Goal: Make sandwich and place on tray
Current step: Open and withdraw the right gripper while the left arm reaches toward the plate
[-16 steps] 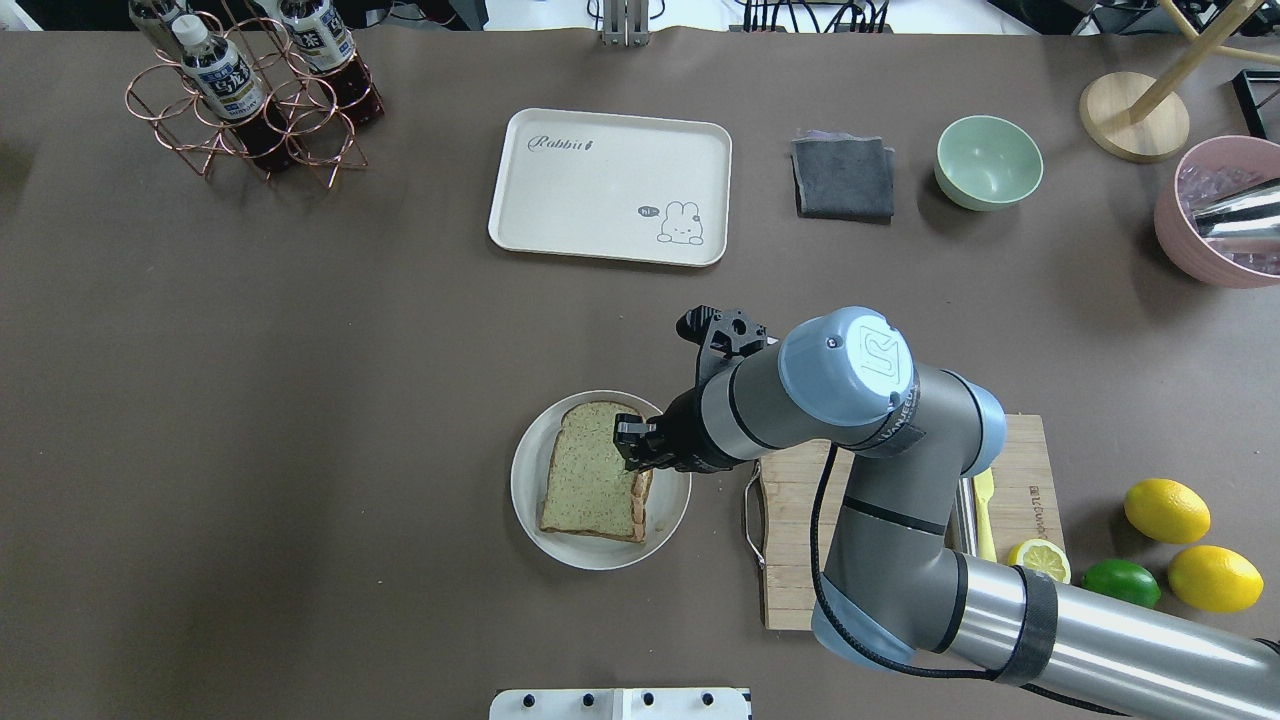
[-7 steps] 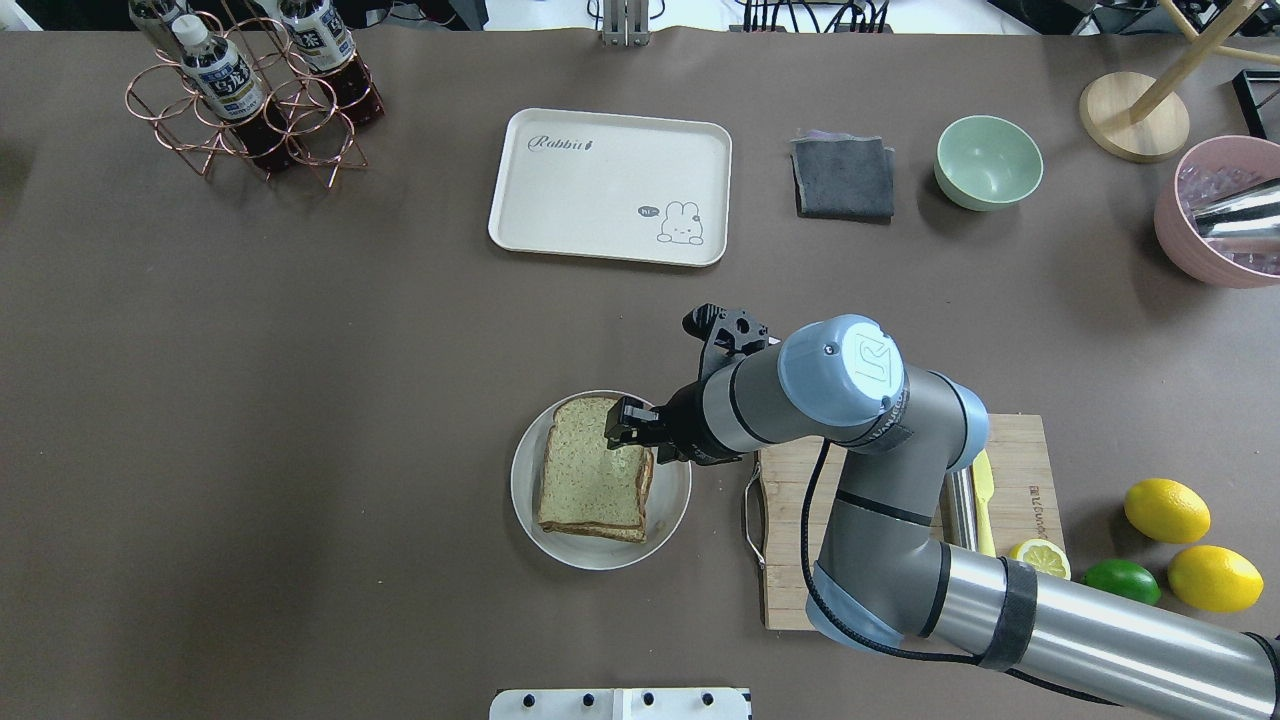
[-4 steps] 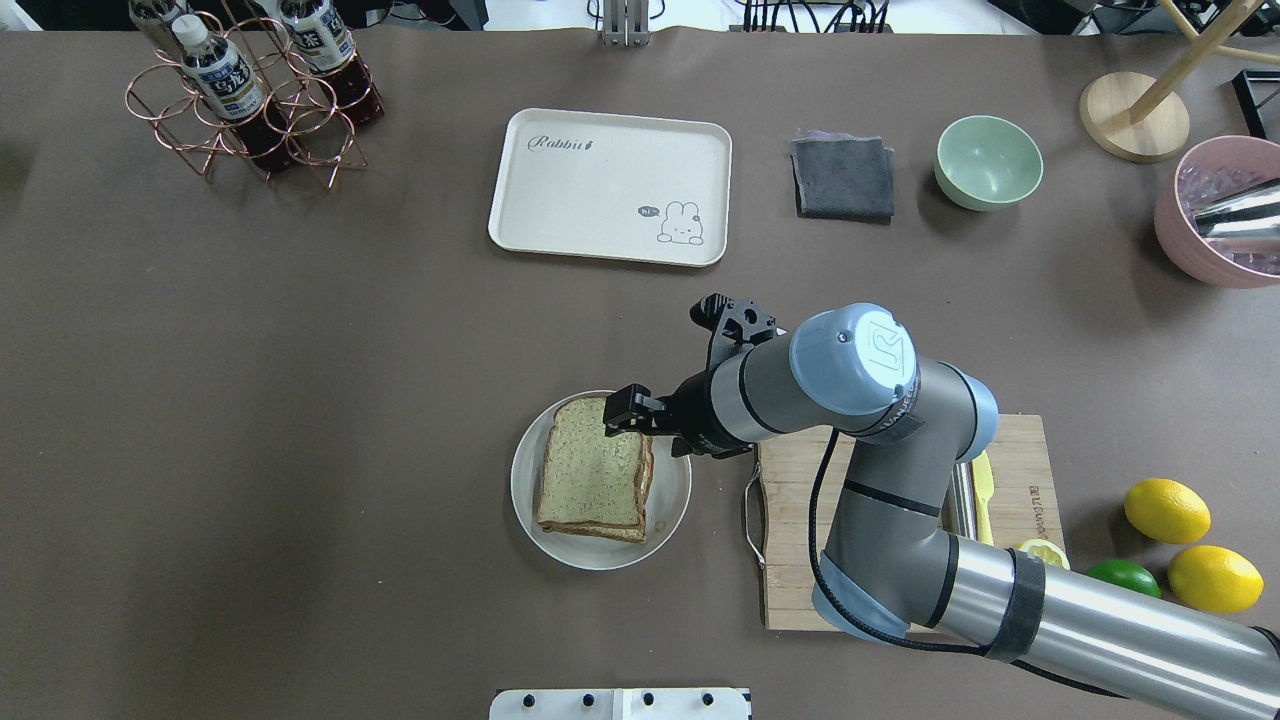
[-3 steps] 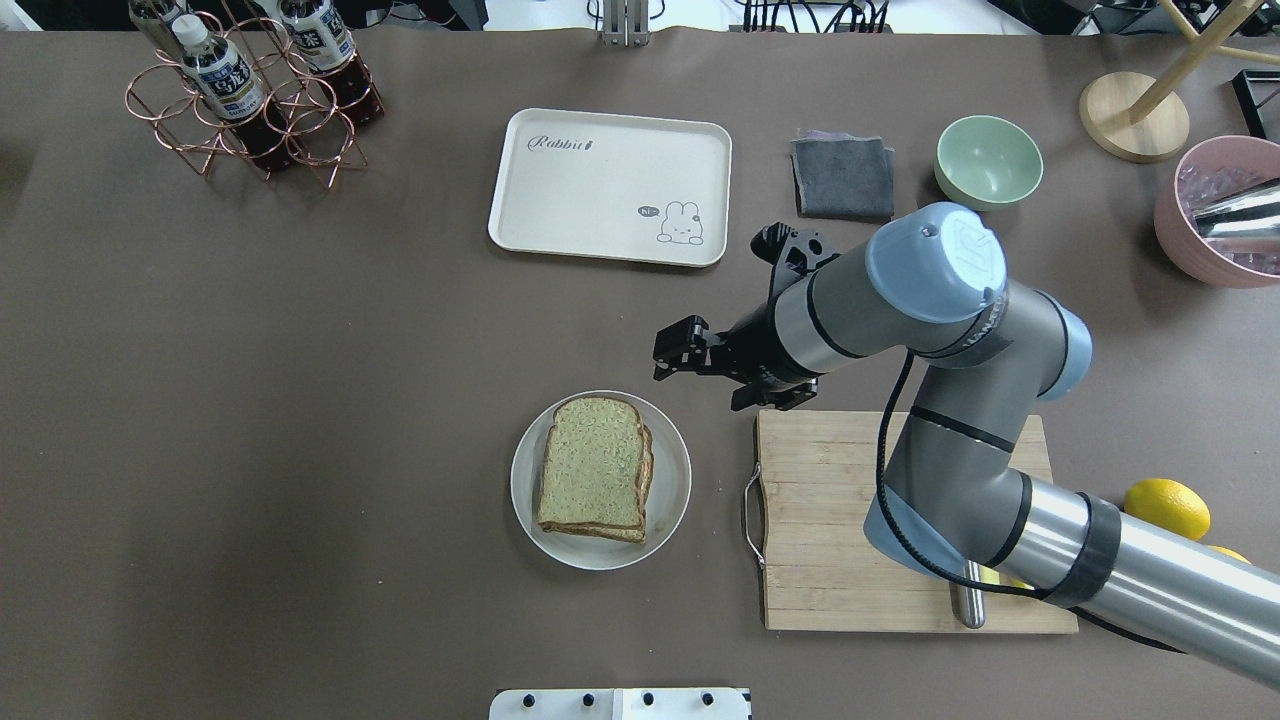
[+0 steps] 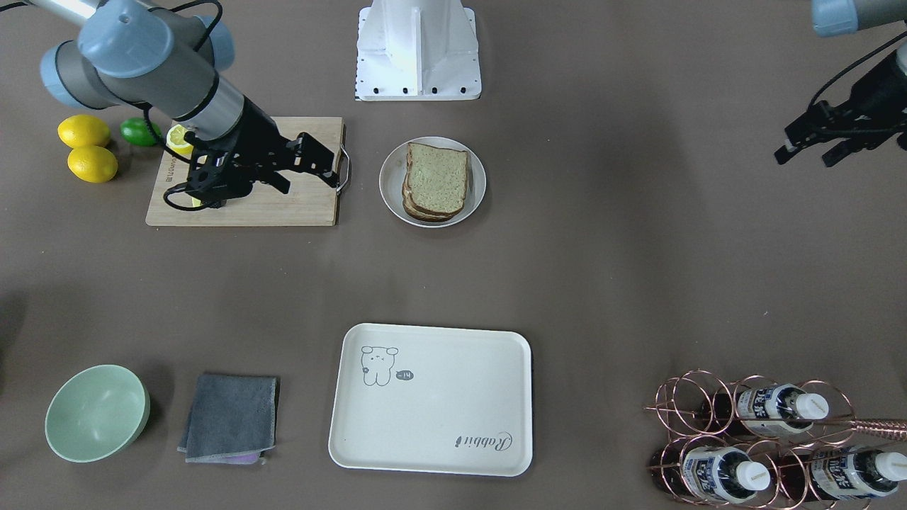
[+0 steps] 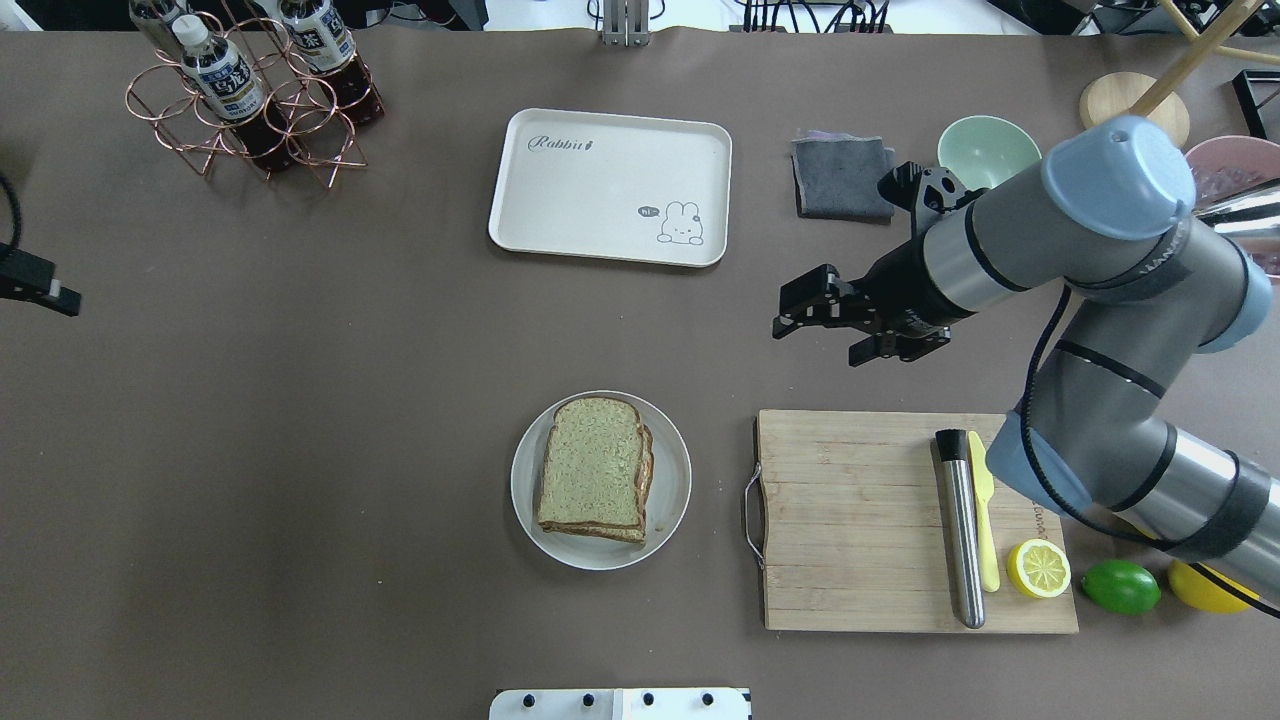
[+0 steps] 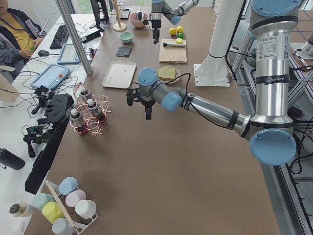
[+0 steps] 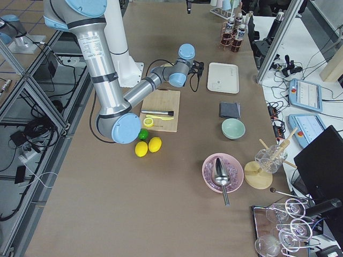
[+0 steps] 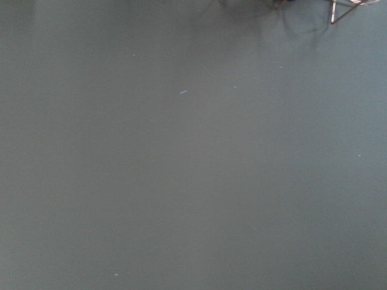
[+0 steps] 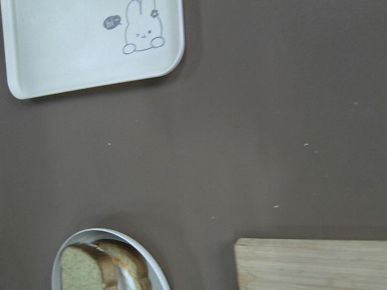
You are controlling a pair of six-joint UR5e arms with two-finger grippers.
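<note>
High over the brown table [image 6: 300,450], near the far side of the bamboo cutting board [image 6: 850,520], my right gripper [image 6: 816,344] hangs with its jaws apart, clamped on nothing. Read from that gripper in the overhead view, the sandwich [image 6: 592,470] lies at about eight o'clock, well apart from me, flat on the round white plate [image 6: 672,500]. My right wrist view catches an orange and white edge between its slices. The tray [image 6: 600,200] sits at about ten o'clock, well apart from the sandwich. A folded grey cloth [image 6: 845,178] is at twelve and a green bowl [image 6: 985,150] at about one. At nine o'clock from the plate, at the overhead view's left edge, my left gripper [image 5: 804,157] is spread too, gripping nothing, with the copper bottle rack [image 6: 250,110] at about one o'clock from it.
</note>
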